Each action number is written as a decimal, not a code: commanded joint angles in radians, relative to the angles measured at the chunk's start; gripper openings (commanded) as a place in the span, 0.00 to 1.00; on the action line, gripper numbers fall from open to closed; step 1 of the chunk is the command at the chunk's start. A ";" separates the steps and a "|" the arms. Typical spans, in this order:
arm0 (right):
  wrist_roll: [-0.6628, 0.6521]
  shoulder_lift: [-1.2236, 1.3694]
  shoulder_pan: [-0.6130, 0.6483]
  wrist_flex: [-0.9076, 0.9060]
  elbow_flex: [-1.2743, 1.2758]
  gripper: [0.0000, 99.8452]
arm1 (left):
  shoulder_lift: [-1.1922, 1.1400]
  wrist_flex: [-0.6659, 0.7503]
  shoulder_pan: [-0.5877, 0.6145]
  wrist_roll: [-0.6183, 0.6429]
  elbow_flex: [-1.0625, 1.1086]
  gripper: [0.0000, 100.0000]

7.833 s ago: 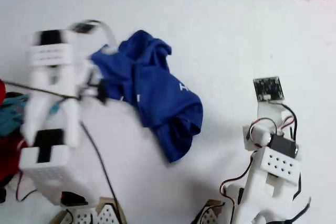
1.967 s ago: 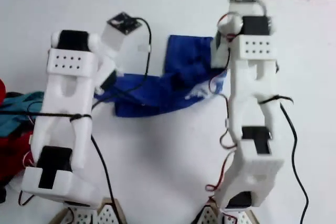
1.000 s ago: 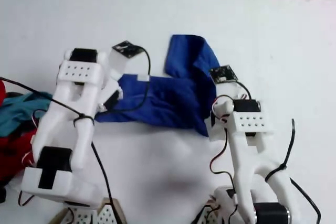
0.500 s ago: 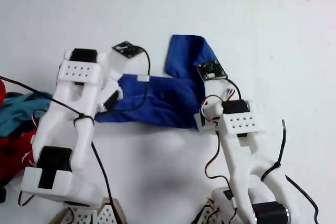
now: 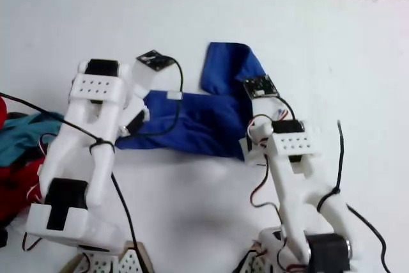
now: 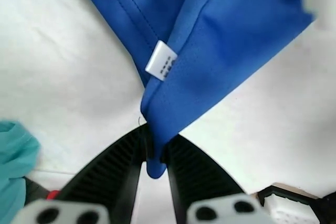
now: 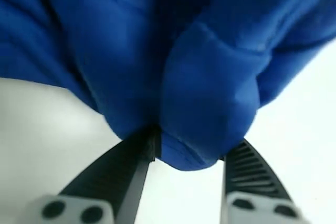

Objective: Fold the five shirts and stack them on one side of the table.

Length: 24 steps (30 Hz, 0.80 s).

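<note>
Shirt (image 5: pixel 198 126) is lying as a long band across the worktop (image 5: pixel 358 49), running between my arms. I'm clamping its left end in the left end effector (image 6: pixel 156 153) and pinching a thick fold at its right end in the right end effector (image 7: pixel 191 153).

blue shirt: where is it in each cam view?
High view: blue shirt mid-table, a long band with one flap toward the far edge.
Left wrist view: its corner pinched in the left tool.
Right wrist view: a bunched fold gripped in the right tool.
Shared landmark: the white table under it.
</note>
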<state>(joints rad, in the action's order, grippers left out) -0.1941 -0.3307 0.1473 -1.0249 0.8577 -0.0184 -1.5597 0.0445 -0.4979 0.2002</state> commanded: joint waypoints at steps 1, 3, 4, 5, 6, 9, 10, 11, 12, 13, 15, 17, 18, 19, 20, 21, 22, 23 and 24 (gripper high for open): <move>0.005 0.038 -0.030 0.012 -0.038 0.18 | 0.046 0.000 -0.002 0.003 -0.005 0.02; 0.005 0.038 -0.039 0.012 -0.058 0.13 | 0.046 0.002 -0.002 0.003 -0.005 0.02; 0.003 0.038 -0.042 0.010 -0.069 0.09 | 0.046 0.002 -0.002 0.003 -0.005 0.02; 0.003 0.038 -0.050 0.008 -0.078 0.05 | 0.046 0.002 -0.002 0.002 -0.005 0.02; 0.005 0.038 -0.059 -0.001 -0.089 0.01 | 0.046 0.002 -0.002 0.002 -0.005 0.02; 0.005 0.038 -0.088 -0.044 -0.130 0.02 | 0.044 0.002 -0.002 0.002 -0.005 0.02; 0.000 0.038 -0.099 -0.064 -0.149 0.02 | 0.044 0.002 -0.002 0.002 -0.005 0.02; -0.003 0.030 -0.113 -0.084 -0.170 0.02 | 0.044 0.002 -0.002 0.002 -0.005 0.02; -0.005 0.016 -0.127 -0.105 -0.193 0.02 | 0.044 0.003 -0.002 0.002 -0.007 0.02; -0.005 -0.005 -0.139 -0.128 -0.216 0.02 | 0.044 0.005 -0.002 0.002 -0.008 0.02; -0.005 -0.058 -0.154 -0.174 -0.264 0.02 | 0.046 0.006 -0.002 0.006 -0.016 0.02; -0.005 -0.120 -0.156 -0.226 -0.307 0.02 | 0.048 0.005 -0.003 0.006 -0.031 0.02; -0.005 -0.153 -0.154 -0.254 -0.328 0.02 | 0.046 0.003 -0.003 0.008 -0.042 0.02; -0.005 -0.185 -0.151 -0.274 -0.344 0.02 | 0.046 0.003 -0.003 0.008 -0.051 0.02; -0.006 -0.216 -0.150 -0.285 -0.356 0.02 | 0.046 0.002 -0.005 0.008 -0.061 0.02; -0.006 -0.242 -0.150 -0.289 -0.367 0.02 | 0.046 0.000 -0.005 0.008 -0.067 0.02; -0.006 -0.265 -0.150 -0.288 -0.373 0.02 | 0.046 0.000 -0.005 0.008 -0.073 0.02; -0.006 -0.280 -0.150 -0.285 -0.377 0.02 | 0.046 0.000 -0.006 0.008 -0.076 0.02; -0.006 -0.292 -0.150 -0.282 -0.377 0.02 | 0.048 0.000 -0.006 0.008 -0.076 0.02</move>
<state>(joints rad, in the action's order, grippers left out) -0.1941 -0.5501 0.0046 -1.3011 0.5294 -0.0184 -1.5597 0.0430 -0.4979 0.1634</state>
